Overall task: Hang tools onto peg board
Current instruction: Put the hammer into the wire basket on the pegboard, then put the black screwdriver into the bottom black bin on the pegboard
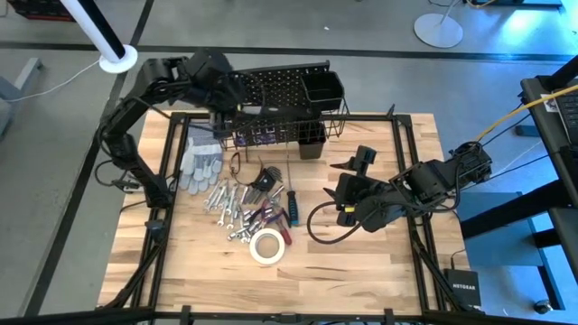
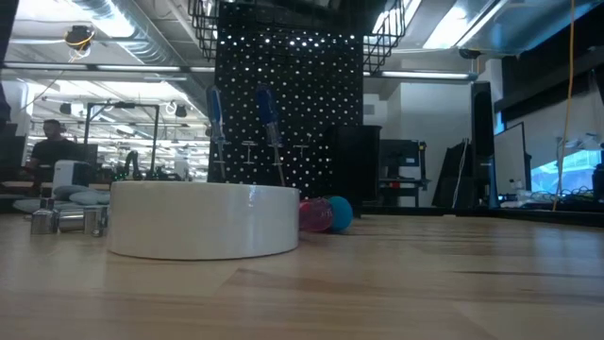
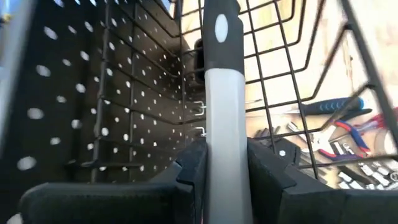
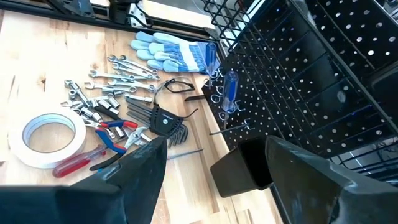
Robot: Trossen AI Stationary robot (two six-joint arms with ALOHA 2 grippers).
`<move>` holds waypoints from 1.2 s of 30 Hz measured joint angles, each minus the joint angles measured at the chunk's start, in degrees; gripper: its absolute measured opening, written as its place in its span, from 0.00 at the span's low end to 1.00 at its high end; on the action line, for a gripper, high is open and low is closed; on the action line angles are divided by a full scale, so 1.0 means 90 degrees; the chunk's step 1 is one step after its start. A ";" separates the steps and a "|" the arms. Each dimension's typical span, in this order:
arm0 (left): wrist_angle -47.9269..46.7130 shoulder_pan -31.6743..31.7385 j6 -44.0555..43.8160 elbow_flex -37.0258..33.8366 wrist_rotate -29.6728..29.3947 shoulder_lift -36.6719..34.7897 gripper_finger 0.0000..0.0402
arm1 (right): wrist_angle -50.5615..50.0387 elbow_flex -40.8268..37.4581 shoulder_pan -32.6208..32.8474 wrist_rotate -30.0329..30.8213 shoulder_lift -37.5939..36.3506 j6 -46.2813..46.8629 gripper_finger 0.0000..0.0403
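Lying nearest on the pale wooden table is the white tape roll; beyond, the right gripper gapes empty, while the left gripper (at the black perforated peg board) pinches a grey-and-black tool handle.

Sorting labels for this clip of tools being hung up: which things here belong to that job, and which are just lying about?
Part of the job:
- peg board
- grey-handled tool held in the left gripper at the wire basket
- wrenches
- pliers
- red screwdriver
- tape roll

Lying about:
- gloves
- right gripper, open, waiting
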 joint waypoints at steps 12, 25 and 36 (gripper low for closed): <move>0.0104 0.0215 -0.0087 0.0000 0.0531 0.0287 0.20 | 0.0077 0.0000 0.0000 -0.0049 0.0000 0.0002 0.68; 0.0092 0.0210 -0.0086 0.0010 0.0402 0.0284 0.40 | 0.0089 0.0000 0.0000 -0.0114 0.0002 0.0002 0.68; -0.0216 0.0208 -0.0178 0.0480 0.0362 -0.0002 0.48 | 0.0083 0.0000 0.0000 -0.0097 0.0002 -0.0001 0.68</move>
